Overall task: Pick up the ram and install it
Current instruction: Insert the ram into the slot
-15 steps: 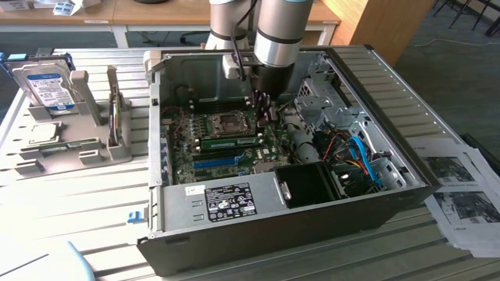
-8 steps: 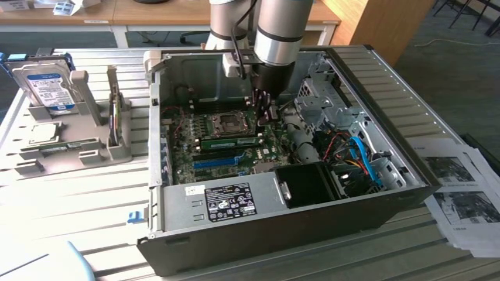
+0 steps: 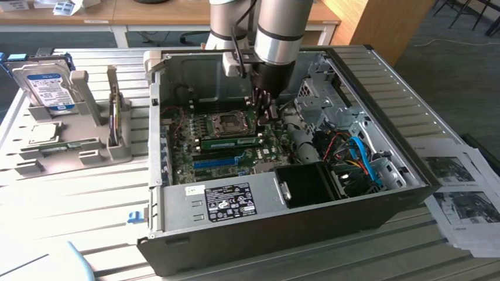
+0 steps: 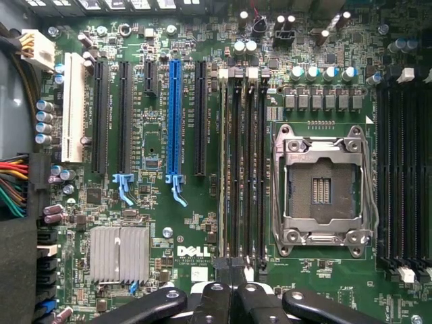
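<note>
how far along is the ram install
Done: one ram stands on edge beside the CPU socket. In hand: the shut hand sits just over that stick's end; whether they touch can't be told. Left: whether the stick is fully seated can't be told.

Hard daylight bleaches the slatted table [image 3: 78, 199] on the exterior view's left almost white. The computer case [image 3: 273, 234] is shadowy inside. Close up, the motherboard [image 4: 158, 233] is evenly lit, its heatsink [image 4: 120, 253] gleaming, the gripper [image 4: 230, 270] a black silhouette.
</note>
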You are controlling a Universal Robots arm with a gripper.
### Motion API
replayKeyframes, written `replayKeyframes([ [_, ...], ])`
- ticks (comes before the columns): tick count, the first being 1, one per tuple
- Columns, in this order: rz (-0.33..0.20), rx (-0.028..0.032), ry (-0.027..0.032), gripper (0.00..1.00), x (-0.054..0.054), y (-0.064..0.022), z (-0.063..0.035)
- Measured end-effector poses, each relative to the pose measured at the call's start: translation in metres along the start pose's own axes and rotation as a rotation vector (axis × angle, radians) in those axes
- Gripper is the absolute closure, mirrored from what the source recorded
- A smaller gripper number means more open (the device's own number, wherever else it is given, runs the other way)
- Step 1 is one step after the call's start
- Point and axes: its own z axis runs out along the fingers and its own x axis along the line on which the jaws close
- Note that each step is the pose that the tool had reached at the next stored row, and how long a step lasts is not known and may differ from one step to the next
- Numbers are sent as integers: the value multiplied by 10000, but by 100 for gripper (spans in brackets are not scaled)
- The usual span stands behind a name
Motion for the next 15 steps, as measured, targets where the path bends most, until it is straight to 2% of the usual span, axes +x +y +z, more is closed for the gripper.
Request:
replayKeyframes([
  [9,-1,0,0,91,0,5,-5],
  [15,0,1,0,91,1,59,-3],
])
